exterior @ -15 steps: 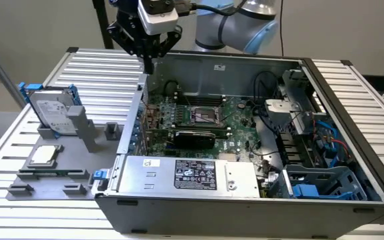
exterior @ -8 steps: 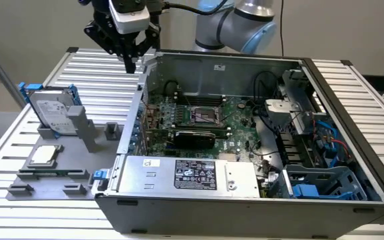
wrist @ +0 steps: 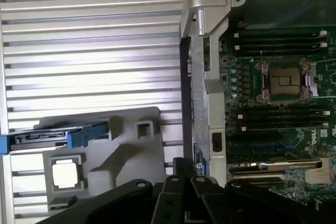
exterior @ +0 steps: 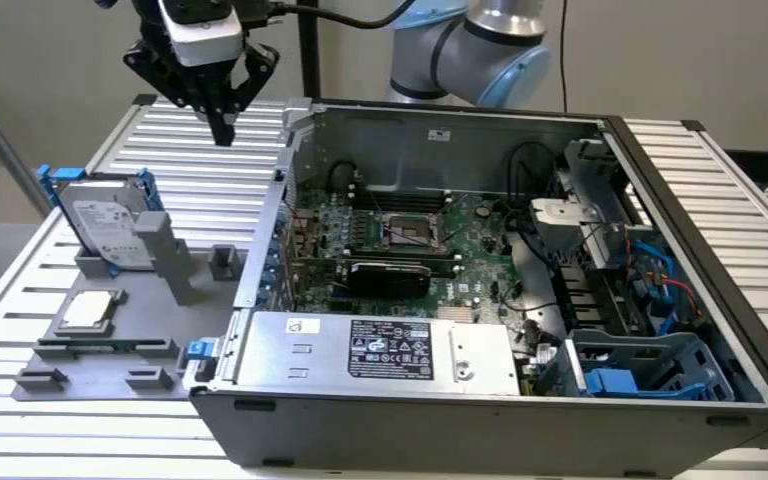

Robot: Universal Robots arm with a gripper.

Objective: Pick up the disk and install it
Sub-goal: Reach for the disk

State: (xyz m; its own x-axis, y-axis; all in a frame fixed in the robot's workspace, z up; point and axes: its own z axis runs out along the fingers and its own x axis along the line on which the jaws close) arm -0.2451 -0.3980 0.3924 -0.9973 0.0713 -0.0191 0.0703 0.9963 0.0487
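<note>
The disk (exterior: 107, 225) is a silver-grey drive with a white label in a blue carrier. It leans upright in a grey fixture (exterior: 144, 330) at the exterior view's left. In the wrist view the disk (wrist: 52, 139) appears edge-on as a blue and grey strip. My gripper (exterior: 224, 128) hangs high over the slatted table, behind the disk and beside the back corner of the open computer case (exterior: 491, 410). Its black fingers (wrist: 181, 182) come together to a point with nothing between them, well apart from the disk.
A small square silver chip (exterior: 87, 310) lies in the fixture in front of the disk. The case holds a motherboard (exterior: 411, 235), a grey power-supply box (exterior: 384, 345) and a blue drive cage (exterior: 638, 365). The slatted table (exterior: 197, 150) surrounds both.
</note>
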